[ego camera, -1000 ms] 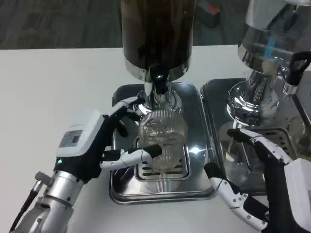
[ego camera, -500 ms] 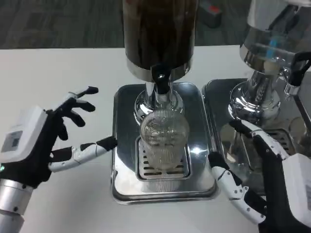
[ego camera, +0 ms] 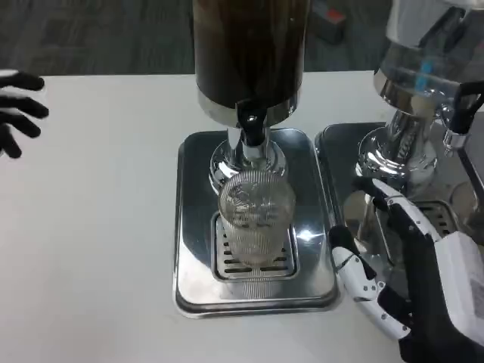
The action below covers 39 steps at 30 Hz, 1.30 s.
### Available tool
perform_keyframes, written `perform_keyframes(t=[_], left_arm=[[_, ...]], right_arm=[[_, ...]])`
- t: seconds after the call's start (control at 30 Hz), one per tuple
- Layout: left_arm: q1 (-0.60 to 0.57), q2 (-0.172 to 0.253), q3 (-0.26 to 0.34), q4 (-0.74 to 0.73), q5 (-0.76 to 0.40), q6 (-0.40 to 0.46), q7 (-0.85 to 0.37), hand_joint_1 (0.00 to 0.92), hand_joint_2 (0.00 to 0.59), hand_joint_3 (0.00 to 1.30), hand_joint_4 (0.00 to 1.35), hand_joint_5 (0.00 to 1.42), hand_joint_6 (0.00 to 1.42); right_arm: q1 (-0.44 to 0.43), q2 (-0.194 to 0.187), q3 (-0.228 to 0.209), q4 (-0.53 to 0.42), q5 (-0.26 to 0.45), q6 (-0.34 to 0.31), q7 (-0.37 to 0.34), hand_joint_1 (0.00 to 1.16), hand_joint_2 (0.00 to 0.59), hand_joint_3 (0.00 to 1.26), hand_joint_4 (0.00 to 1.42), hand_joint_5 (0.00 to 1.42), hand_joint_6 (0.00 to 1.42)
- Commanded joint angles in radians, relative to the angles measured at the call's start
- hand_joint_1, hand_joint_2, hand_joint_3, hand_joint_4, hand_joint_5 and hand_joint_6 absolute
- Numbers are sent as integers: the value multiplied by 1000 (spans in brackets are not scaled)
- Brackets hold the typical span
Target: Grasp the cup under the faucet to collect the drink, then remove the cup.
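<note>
cup (ego camera: 255,215): ribbed clear glass standing upright on the slotted grate of the drip tray (ego camera: 189,227), right under the faucet (ego camera: 252,128) of the dark dispenser (ego camera: 249,53) — sits toward the tray's front half, centred between its side edges.

axis: long axis is vertical, mouth pointing straight up at the spout. From my seat I can't tell how much drink is in it.

left hand (ego camera: 17,102): way out at the tabletop's left edge, fingers spread, holding nothing.

right hand (ego camera: 393,265): beside the tray's right edge, fingers apart and empty, near the cup but not touching.

risk 1: I'd guess a sideways bump from the right hand tips the glass off the grate.

risk 2: lifting straight up could knock the rim into the faucet — better to slide it forward first.

risk 3: ribbed glass may slip in a loose hold.
</note>
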State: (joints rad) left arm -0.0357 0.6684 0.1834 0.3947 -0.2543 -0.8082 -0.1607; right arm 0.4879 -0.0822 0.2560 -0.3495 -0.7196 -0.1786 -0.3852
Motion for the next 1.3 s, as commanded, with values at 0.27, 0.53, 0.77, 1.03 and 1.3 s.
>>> perform_keyframes(t=[0.27,0.53,0.77,1.03,1.3], left_arm=[[-230,44,79,-22,-524,531,-745,0,23,385,362,405,433],[-361,-2,74,-7,-542,834,-956,0,27,282,210,257,262],[-432,-60,57,5,-490,912,-1018,0,27,247,140,187,180],[-474,-133,14,-12,-414,905,-1024,0,27,240,134,179,174],[-497,-201,-8,6,-333,853,-1002,0,34,238,133,175,172]], right_arm=[[-25,2,-10,23,30,10,25,203,372,250,211,239,324],[-24,13,-11,38,43,14,21,170,383,250,201,232,269],[-19,25,-11,48,50,13,14,120,384,259,197,221,247],[-21,36,-8,57,53,12,13,50,375,259,197,210,247],[-17,46,-6,65,53,11,6,0,348,250,194,206,234]])
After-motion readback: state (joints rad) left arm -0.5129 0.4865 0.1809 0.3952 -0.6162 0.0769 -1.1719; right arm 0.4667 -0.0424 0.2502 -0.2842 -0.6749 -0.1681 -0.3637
